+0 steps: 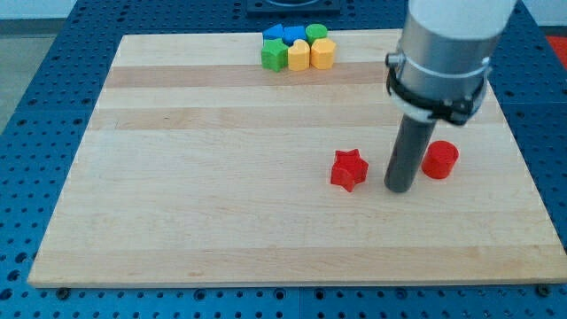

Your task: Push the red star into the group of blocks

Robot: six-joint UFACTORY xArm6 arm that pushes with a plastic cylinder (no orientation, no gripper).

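The red star lies on the wooden board, right of the middle. My tip stands just to the star's right, a small gap apart from it. A red cylinder lies just right of the rod. The group of blocks sits at the view's top edge of the board: a blue block, a blue block, a green block, a green block, a yellow block and a yellow hexagon, packed together.
The board lies on a blue perforated table. The arm's grey body hangs over the board's upper right part.
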